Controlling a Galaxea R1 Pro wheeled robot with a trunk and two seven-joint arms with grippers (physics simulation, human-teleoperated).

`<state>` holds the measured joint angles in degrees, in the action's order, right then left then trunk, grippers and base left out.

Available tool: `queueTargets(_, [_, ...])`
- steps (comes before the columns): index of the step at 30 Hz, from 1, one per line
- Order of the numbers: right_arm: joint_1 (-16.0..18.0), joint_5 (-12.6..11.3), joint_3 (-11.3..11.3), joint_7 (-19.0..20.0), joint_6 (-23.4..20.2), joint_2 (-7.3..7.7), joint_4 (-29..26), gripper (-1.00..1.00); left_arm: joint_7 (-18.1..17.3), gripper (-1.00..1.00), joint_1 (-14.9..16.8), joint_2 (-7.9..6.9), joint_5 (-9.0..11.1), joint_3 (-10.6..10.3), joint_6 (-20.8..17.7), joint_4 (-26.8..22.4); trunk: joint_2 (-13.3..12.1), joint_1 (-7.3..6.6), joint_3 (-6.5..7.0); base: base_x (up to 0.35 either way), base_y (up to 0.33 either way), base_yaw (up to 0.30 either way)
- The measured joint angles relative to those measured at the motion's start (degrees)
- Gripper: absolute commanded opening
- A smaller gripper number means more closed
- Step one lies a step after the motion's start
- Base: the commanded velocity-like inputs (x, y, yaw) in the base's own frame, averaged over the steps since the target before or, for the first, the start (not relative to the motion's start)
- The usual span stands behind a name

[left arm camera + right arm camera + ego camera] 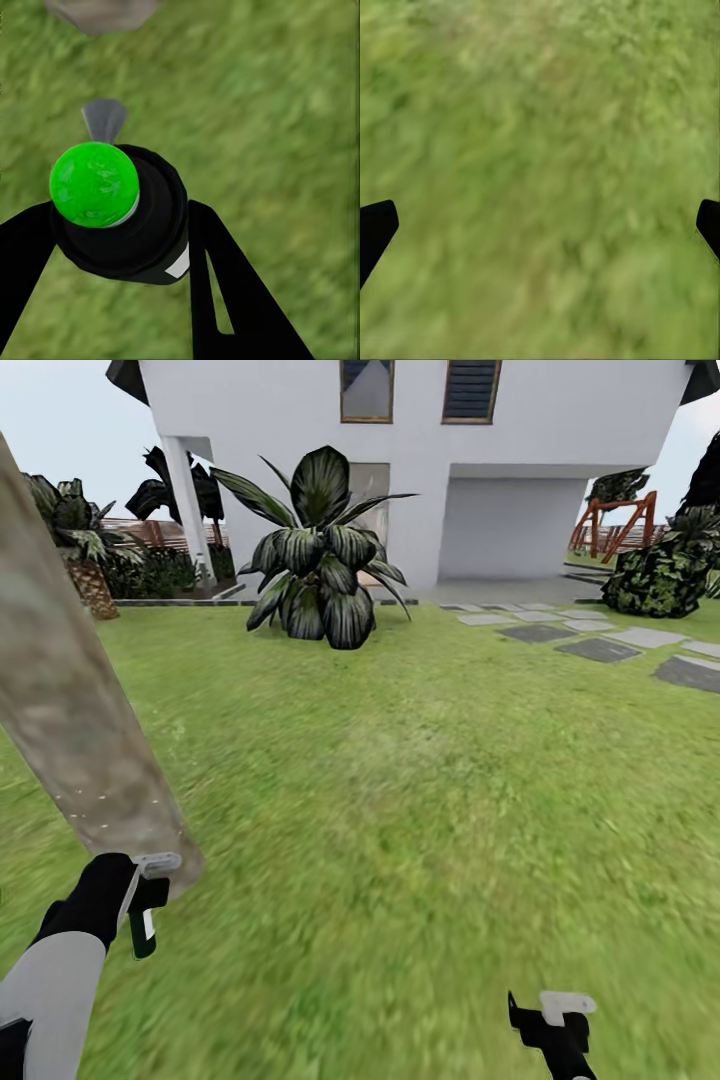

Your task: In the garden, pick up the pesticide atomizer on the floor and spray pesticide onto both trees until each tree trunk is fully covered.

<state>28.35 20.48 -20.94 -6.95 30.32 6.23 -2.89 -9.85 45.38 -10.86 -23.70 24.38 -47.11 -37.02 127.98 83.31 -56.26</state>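
Observation:
A thick, pale grey-brown tree trunk slants across the left of the head view, with a few whitish pesticide specks low on it. My left gripper is shut on the pesticide atomizer, whose grey spray head points toward the trunk's base. In the left wrist view the atomizer is a dark body with a bright green round end, clamped between the black fingers; the trunk's foot lies just beyond. My right gripper hangs open and empty over the lawn.
Lawn stretches ahead to a white house. A broad-leaved plant stands mid-back, a palm at the far left, a dark bush at the right. Grey stepping slabs run along the right side.

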Motion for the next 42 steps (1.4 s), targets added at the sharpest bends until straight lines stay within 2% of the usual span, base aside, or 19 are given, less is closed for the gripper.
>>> queueTargets(14, [0.0,0.0,0.0,0.0,0.0,0.00,0.1,1.00,0.1,-1.00,0.0,0.12,0.1,0.1,0.1,-0.2,0.0,0.03,0.00,0.095,-0.248,0.273])
queueTargets(20, [0.0,0.0,0.0,0.0,0.0,0.00,0.1,1.00,-0.3,-1.00,0.2,0.43,0.2,0.2,0.0,-0.4,0.0,0.02,0.00,-0.017,-0.041,0.276])
queueTargets(24, [0.0,0.0,-0.1,0.0,0.0,0.00,0.0,1.00,-0.3,-1.00,0.9,0.45,0.2,0.2,-0.4,-2.6,0.0,0.02,0.00,-0.001,-0.002,0.274])
queueTargets(25, [0.0,0.0,-0.1,0.0,0.0,0.00,0.0,1.00,-0.2,-1.00,1.1,0.57,0.3,0.2,-0.6,-2.9,0.0,0.02,0.00,0.000,0.000,0.268])
queueTargets(27, [0.0,0.0,-0.1,0.0,0.0,0.00,0.0,1.00,-0.2,-1.00,2.6,2.32,0.8,0.1,-0.9,-2.9,0.0,0.02,0.00,0.000,0.000,0.204])
queueTargets(29, [0.0,0.0,-0.1,0.0,0.0,0.03,0.0,1.00,0.0,-1.00,4.6,3.28,0.5,0.0,-1.0,-2.6,0.0,0.02,0.00,0.000,0.000,0.064])
queueTargets(31, [0.0,0.0,-0.1,0.0,0.0,0.11,0.0,1.00,0.1,-1.00,6.0,3.87,0.3,-0.4,-3.0,-2.9,0.0,0.02,0.00,0.000,0.000,0.013])
queueTargets(32, [0.0,0.0,-0.1,0.0,0.0,0.23,0.0,1.00,0.0,-1.00,6.9,3.82,0.1,-0.6,-5.5,-3.1,0.0,0.02,0.00,0.000,0.000,0.004])
queueTargets(34, [0.0,-0.1,-0.1,0.0,0.0,0.31,-0.1,1.00,0.0,-1.00,7.8,3.75,0.0,-0.6,-7.7,-3.3,0.0,0.02,0.00,0.000,0.000,0.002])
queueTargets(38, [0.0,-0.1,-0.1,0.0,0.0,0.37,-0.1,1.00,-0.1,-1.00,8.1,3.86,-0.2,-0.7,-8.5,-4.1,0.0,0.02,0.00,0.025,-0.077,0.000])
queueTargets(42, [0.0,-0.1,-0.1,0.0,0.0,0.37,-0.1,1.00,0.0,-1.00,8.0,4.03,-0.2,-0.6,-8.6,-6.9,0.0,0.01,0.00,0.099,-0.239,0.000])
